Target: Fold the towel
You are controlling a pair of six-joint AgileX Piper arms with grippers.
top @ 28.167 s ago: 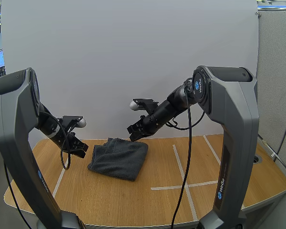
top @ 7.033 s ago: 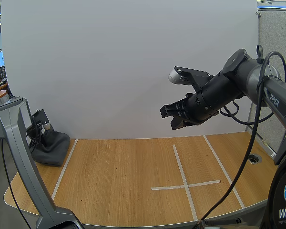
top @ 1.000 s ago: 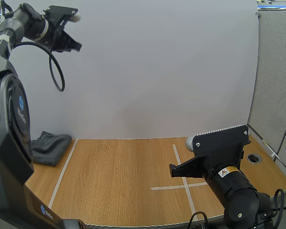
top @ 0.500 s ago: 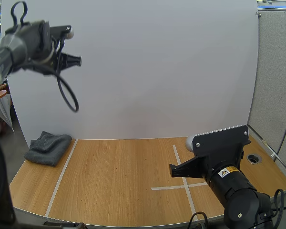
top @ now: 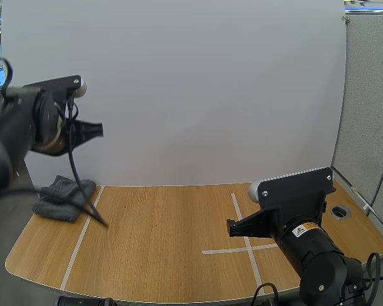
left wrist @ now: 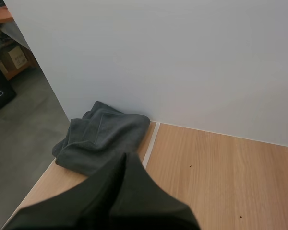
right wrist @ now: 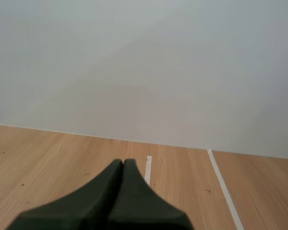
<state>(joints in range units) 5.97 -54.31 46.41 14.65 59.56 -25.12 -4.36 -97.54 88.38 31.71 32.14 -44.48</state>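
Observation:
A dark grey folded towel (top: 62, 196) lies at the table's far left corner, against the white back wall; the left wrist view has the towel (left wrist: 102, 137) just left of a white tape line. My left gripper (top: 96, 130) hangs high above the table's left side, well clear of the towel, and its fingers (left wrist: 120, 191) lie together as one dark wedge, shut on nothing. My right gripper (top: 233, 227) rests low near the tape cross at front right. Its fingers (right wrist: 120, 191) form one shut wedge over bare wood.
The wooden table (top: 159, 242) bears white tape lines: one strip (top: 82, 236) at the left and a cross (top: 247, 247) at the right. A round hole (top: 339, 211) sits near the table's right edge. A white wall stands behind.
My left arm has swung down and back toward its base, still high above the table's left side. The towel and my right arm have stayed still.

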